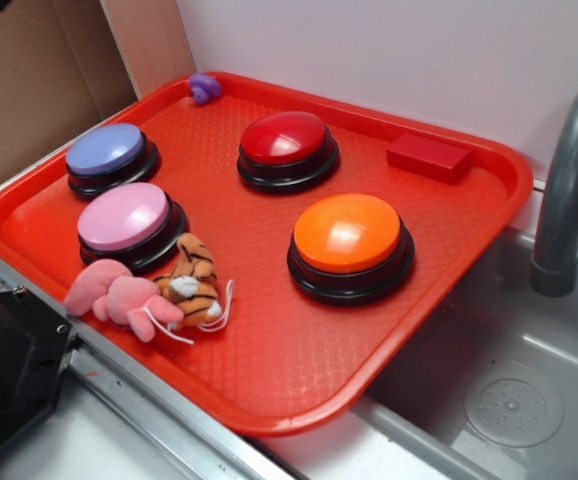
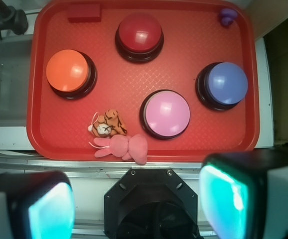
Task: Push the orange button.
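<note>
task not begun: orange button (image 1: 348,234) sits untouched on the red tray (image 1: 299,370), right of the pink button (image 1: 124,217); gripper (image 2: 136,199) high above the near edge, fingers (image 2: 49,209) wide apart; approach and press remain

No legible text, label, brand, number or sign was found on any surface in either the exterior view or the wrist view.
</note>
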